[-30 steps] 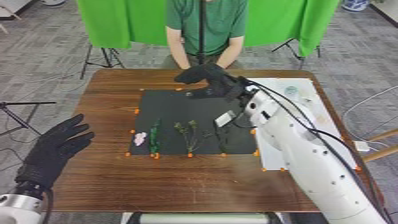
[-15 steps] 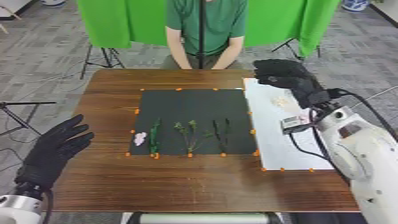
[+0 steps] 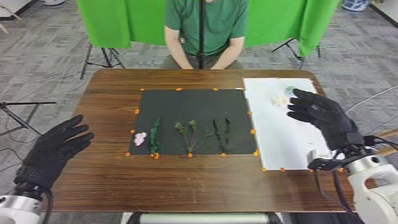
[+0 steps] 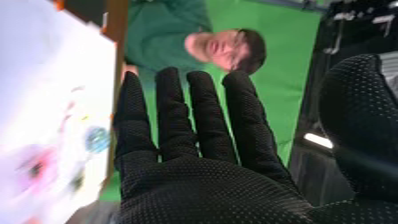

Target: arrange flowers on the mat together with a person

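Head view: pale pink flower point(image 3: 139, 138), long green leaf point(image 3: 155, 138), branching green sprig point(image 3: 192, 138), thin dark-green stems point(image 3: 221, 136) on near half of black rectangular mat point(image 3: 182, 107), seemingly spaced for display. Left black-gloved hand point(image 3: 53, 150) left of mat, partly open, empty, probably waiting. Right black-gloved hand point(image 3: 330, 117) right of mat, likely near supply on white sheet point(image 3: 275, 135).

Right wrist view: right hand wide, holding nothing, perhaps ready for grasp.

Finished in white at left arm point(image 3: 15, 209), flanked by black cable point(image 3: 49, 206); gloved in black fabric at left hand point(image 3: 46, 156) | finished in glossy white, dark-marked, at right arm point(image 3: 384, 201), trailed by black cables point(image 3: 338, 194); gloved in black, finely dotted fabric at right hand point(image 3: 330, 117)
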Controlling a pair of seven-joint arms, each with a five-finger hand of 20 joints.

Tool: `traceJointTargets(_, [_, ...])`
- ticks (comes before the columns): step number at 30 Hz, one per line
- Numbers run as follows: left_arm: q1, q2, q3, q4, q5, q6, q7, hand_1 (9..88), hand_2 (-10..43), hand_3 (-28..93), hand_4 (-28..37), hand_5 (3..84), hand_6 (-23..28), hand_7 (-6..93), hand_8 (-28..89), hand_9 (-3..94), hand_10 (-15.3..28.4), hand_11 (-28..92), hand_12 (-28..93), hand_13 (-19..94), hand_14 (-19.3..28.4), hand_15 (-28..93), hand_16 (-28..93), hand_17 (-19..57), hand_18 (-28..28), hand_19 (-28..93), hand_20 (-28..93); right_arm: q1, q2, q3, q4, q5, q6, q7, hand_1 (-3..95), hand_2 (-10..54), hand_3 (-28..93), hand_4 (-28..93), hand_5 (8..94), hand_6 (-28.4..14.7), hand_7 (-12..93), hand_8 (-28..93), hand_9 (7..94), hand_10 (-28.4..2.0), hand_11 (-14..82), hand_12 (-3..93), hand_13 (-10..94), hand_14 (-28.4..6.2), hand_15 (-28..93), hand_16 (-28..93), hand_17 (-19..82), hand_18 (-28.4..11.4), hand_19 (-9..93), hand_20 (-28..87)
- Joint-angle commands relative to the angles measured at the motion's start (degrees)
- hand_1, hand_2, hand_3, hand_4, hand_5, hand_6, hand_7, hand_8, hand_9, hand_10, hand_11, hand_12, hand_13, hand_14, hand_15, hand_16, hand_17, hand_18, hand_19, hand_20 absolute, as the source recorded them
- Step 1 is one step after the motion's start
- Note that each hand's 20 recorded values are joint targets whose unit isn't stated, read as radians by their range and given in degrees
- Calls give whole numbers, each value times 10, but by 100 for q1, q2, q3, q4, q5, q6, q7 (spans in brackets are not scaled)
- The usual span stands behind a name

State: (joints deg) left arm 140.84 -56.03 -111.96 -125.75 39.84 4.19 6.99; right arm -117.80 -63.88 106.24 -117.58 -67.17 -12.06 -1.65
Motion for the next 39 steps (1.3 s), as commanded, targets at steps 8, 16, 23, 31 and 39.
traceJointTargets(8, [159, -173, 6, -16, 12, -14, -40, 309, -25, 688, -222, 339, 51, 192, -94, 297, 126, 220, 184, 263, 157, 368, -3, -53, 223, 491, 82, -803, -838, 422, -195, 10, 164, -236, 214, -40, 822, -235, 385, -36, 151, -86, 398, -127, 71, 250, 338, -111, 96, 379, 126, -192, 354, 266])
traceJointTargets(16, [151, -192, -6, -22, 11, -17, -49, 308, -25, 688, -223, 338, 51, 191, -94, 297, 126, 222, 185, 263, 156, 367, -3, -53, 223, 492, 82, -888, -1167, 769, -143, -34, -161, -261, 215, -44, 825, -235, 388, -36, 156, -86, 399, -129, 75, 250, 338, -111, 103, 378, 127, -191, 354, 263])
traceJointTargets(23, [157, -164, -50, -10, 0, -8, -29, 308, -25, 689, -224, 338, 51, 192, -94, 298, 127, 221, 185, 262, 157, 366, -2, -53, 223, 493, 81, -926, -1455, 1148, -55, -61, -606, -314, 216, -45, 826, -236, 391, -36, 158, -87, 401, -130, 79, 249, 338, -112, 108, 375, 126, -192, 355, 262])
traceJointTargets(31, [104, -110, -40, 17, 0, -31, -35, 308, -25, 689, -224, 339, 51, 192, -95, 298, 125, 223, 185, 262, 157, 366, -3, -53, 223, 492, 80, -841, -1779, 1671, 125, -132, -1394, -354, 216, -44, 825, -236, 394, -37, 161, -89, 402, -131, 81, 248, 340, -112, 115, 370, 126, -192, 356, 261])
traceJointTargets(39, [73, -67, -44, 34, -2, -50, -49, 308, -24, 688, -223, 339, 51, 192, -94, 297, 125, 222, 185, 262, 157, 366, -3, -53, 222, 491, 80, -643, -2192, 2339, 366, -226, -2342, -360, 214, -43, 826, -236, 394, -37, 160, -89, 404, -131, 82, 248, 342, -112, 117, 367, 125, -192, 358, 262])
